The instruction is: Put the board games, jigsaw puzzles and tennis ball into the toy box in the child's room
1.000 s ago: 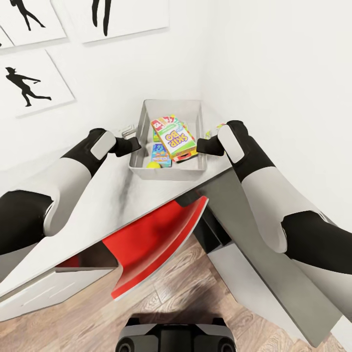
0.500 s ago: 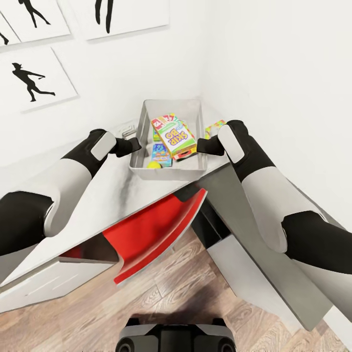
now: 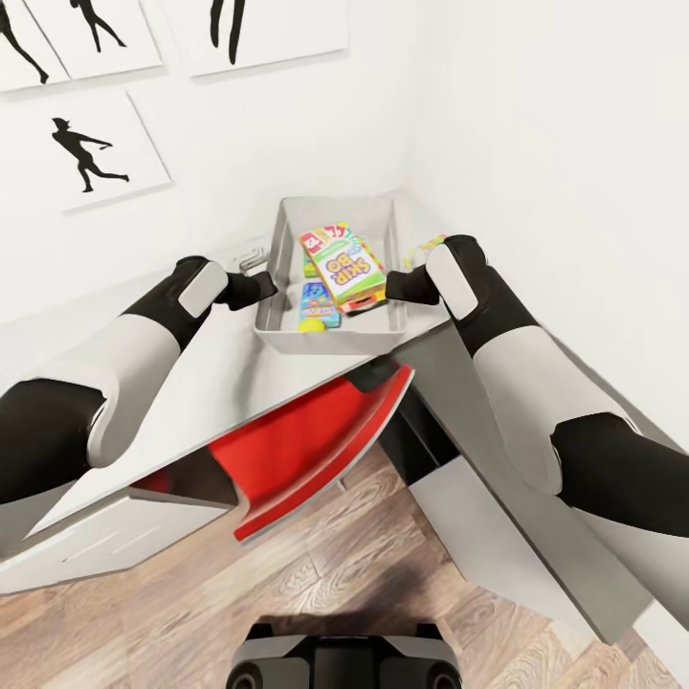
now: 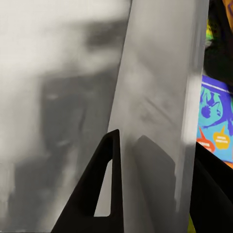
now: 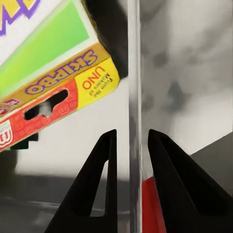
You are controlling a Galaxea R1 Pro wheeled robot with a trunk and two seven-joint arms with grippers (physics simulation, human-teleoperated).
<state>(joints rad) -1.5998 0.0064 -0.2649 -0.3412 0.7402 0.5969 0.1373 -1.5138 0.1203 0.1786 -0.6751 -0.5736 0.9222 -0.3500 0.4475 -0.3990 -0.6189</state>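
Observation:
The light-grey toy box (image 3: 325,343) sits at the table's (image 3: 220,383) corner by the walls. Inside lie the green Skip-Bo board game (image 3: 346,270), a green-edged game (image 3: 321,237) under it, a teal-blue game (image 3: 314,299) and the tennis ball (image 3: 308,325). A jigsaw puzzle (image 3: 424,249) lies on the table just outside the box's right wall. My left gripper (image 3: 263,285) is shut on the box's left wall (image 4: 155,97), one finger (image 4: 104,194) outside it. My right gripper (image 3: 397,284) straddles the right wall's rim (image 5: 134,73), beside the Skip-Bo box (image 5: 53,73).
A red chair (image 3: 316,440) is tucked under the table, right below the toy box. White walls with black silhouette pictures (image 3: 91,153) close in behind and to the right. White drawers (image 3: 96,545) stand at lower left; wood floor and my base (image 3: 340,655) lie below.
The whole picture has slid rightward, so the camera has turned. Both arms and the toy box keep the same places in the view.

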